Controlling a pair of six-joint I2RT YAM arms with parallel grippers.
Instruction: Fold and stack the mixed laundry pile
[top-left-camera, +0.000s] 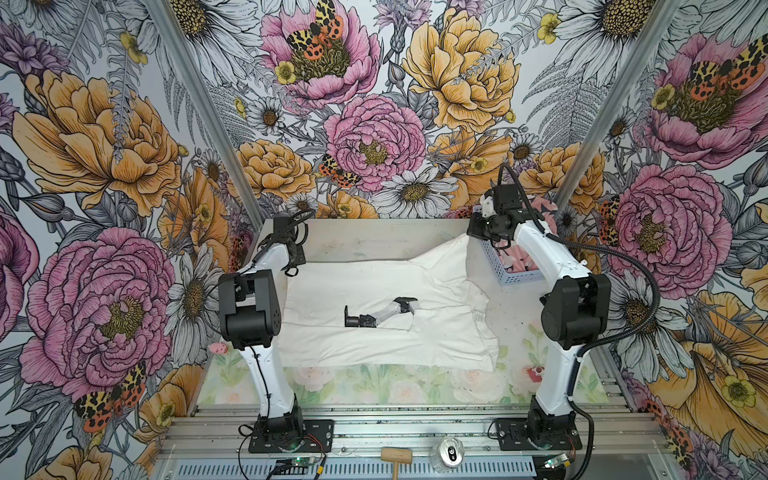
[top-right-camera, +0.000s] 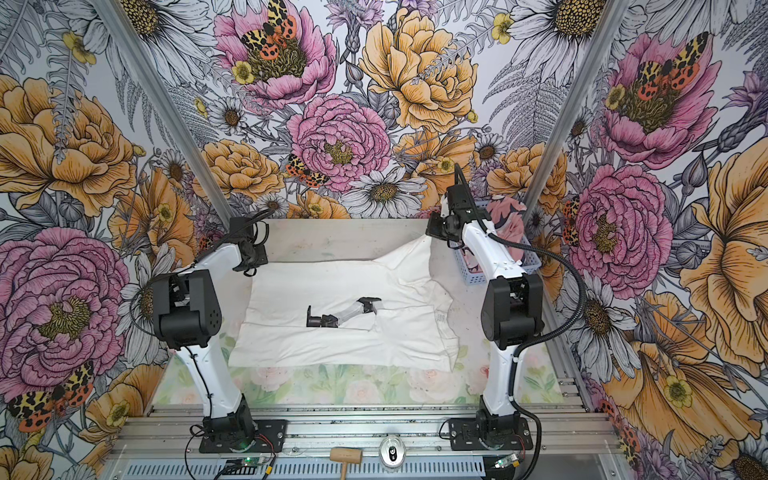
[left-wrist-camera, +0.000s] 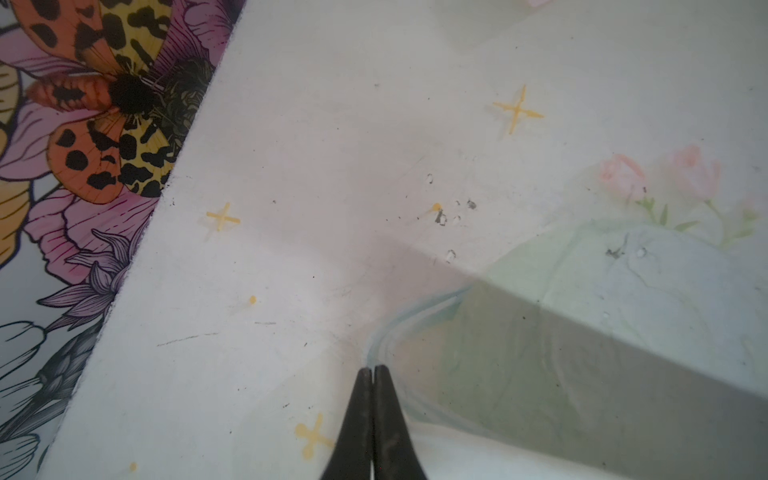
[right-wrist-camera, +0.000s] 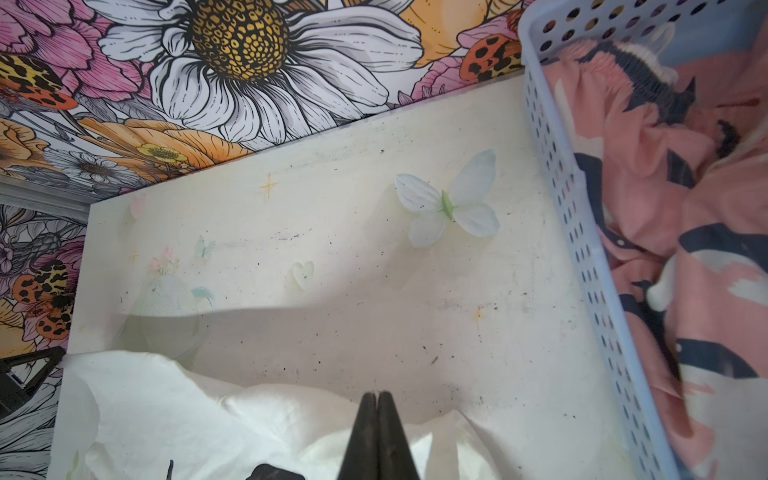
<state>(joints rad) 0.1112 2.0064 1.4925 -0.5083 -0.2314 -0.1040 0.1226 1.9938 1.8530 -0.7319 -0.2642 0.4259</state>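
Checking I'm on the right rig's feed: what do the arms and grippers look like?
The left arm and right arm have white links and black joint housings. A black corrugated conduit loops along the right arm; a thin black cable runs along the left. The left gripper and right gripper have black fingers tapering to narrow tips.

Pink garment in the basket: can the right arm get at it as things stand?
Not until it lets go of the white shirt: the right gripper holds the shirt's corner beside the basket, whose top is open, though nothing covers the pink garment.
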